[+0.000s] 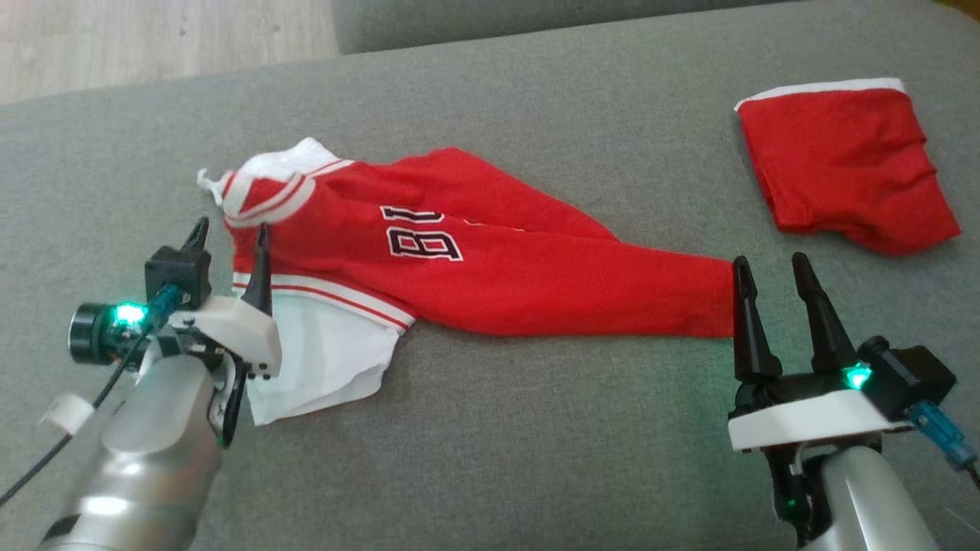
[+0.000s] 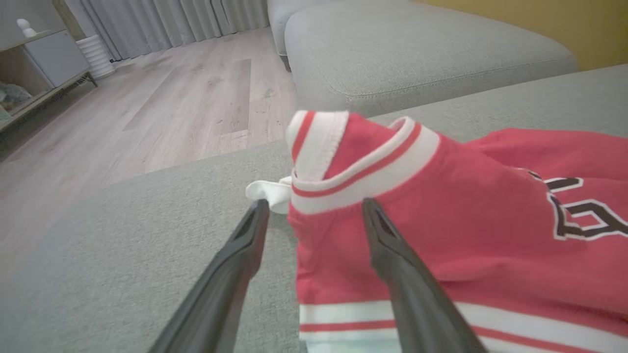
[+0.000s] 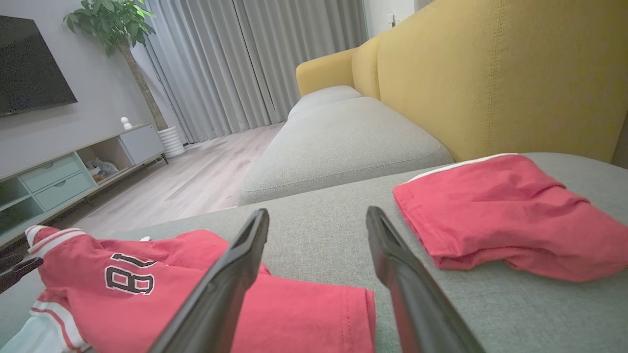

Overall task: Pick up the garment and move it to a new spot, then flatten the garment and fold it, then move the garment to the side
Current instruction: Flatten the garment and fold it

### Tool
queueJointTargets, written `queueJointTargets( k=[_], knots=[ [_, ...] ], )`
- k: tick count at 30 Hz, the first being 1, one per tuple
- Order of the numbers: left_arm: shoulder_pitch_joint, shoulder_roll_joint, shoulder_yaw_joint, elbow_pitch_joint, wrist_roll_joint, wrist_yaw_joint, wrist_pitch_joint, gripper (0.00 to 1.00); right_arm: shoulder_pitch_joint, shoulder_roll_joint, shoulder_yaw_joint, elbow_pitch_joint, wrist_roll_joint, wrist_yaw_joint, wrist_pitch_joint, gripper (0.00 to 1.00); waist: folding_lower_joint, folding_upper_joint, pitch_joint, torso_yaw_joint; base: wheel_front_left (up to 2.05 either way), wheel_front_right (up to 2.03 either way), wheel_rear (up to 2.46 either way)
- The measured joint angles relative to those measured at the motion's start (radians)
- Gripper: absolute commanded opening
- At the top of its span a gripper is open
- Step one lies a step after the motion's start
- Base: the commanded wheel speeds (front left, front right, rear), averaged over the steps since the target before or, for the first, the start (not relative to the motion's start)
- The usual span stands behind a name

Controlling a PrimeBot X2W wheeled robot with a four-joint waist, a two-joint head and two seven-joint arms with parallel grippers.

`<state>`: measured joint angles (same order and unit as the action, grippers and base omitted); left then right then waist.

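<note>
Lengthwise, the jersey lies stretched across the middle of the grey cushion, red with a black-and-white number facing up. Its striped trim is bunched and raised at the left end, and its plain hem lies at the right end. White cloth from its inside spills out toward the near left. The left gripper sits at that left end with its jaws spread and nothing held. In the left wrist view one finger is over bare cushion just off the cloth, and the other is over the red fabric just below the trim; whether either touches cannot be told. The right gripper is at the hem end, also spread and empty. One of its fingers is at the edge of the hem and the other over bare cushion. Folded red shorts with a white band lie at the far right, well apart from the jersey. Wooden floor shows at the far left, beyond the cushion.
</note>
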<state>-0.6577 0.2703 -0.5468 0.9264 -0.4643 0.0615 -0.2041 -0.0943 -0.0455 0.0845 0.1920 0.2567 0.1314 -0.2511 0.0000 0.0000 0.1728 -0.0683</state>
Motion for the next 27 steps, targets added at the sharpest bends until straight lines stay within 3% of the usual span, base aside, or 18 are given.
queueJointTargets(
  k=[7, 20, 27],
  knots=[
    [0.057, -0.024, 0.027, -0.059, -0.014, 0.035, -0.042, 1.0, 0.012, 0.0, -0.01, 0.0, -0.001, 0.0, 0.0, 1.0, 0.0, 0.0, -0.05, 0.03, 0.0, 0.0, 0.0],
    [0.395, -0.054, 0.095, -0.478, 0.008, 0.135, -0.045, 1.0, 0.081, 0.0, -0.039, -0.003, -0.003, 0.0, 0.0, 1.0, -0.0002, 0.0, -0.143, 0.125, 0.0, 0.0, 0.0],
    [0.488, -0.078, 0.093, -0.52, 0.008, 0.15, -0.045, 1.0, 0.101, 0.0, -0.039, -0.005, -0.009, 0.0, 0.0, 1.0, -0.0001, 0.0, -0.151, 0.147, 0.0, 0.0, 0.0]
  ],
)
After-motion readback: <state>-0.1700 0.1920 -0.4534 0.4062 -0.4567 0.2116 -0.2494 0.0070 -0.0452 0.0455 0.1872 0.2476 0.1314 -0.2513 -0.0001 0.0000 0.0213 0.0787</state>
